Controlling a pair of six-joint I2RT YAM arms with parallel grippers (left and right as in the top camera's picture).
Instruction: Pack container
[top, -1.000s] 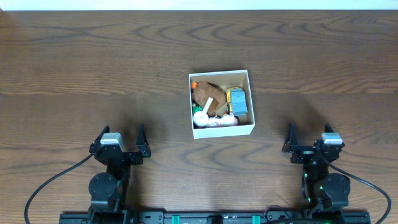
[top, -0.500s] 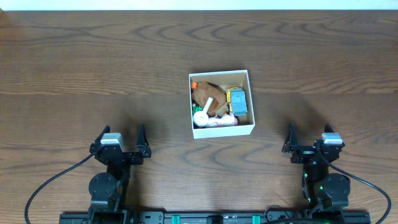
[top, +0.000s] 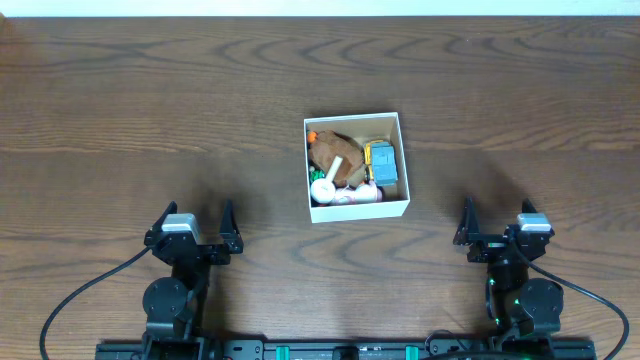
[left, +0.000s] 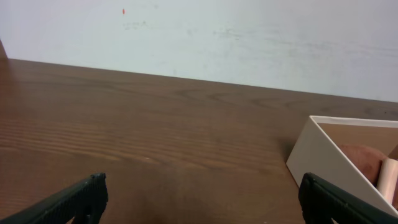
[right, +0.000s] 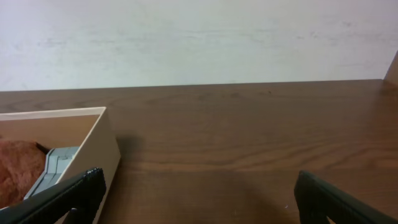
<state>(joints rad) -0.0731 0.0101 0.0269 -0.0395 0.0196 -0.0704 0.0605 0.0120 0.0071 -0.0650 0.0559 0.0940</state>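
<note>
We see the container (top: 358, 208), a square white box with a tan inside, sitting near the middle of the dark wooden surface (top: 150, 100), a little right of centre. It holds several small toys packed close together: a brown plush (top: 328, 150) on the far left side, a blue-grey block toy (top: 382, 162) along the right wall, and a white piece (top: 340, 192) lying along the near wall, with a bit of green (top: 319, 186) beside it.

The container lies farther out than both arms and well apart from each. The left end effector (top: 194, 222) rests at the near left of the surface with its fingers spread wide and nothing between them. The right end effector (top: 497, 222) rests at the near right, likewise spread wide and holding nothing.

From the left wrist camera, a white corner of the container shows at the right edge; from the right wrist camera, it shows at the left edge. A pale wall (left: 249, 37) rises behind the far edge of the surface.
</note>
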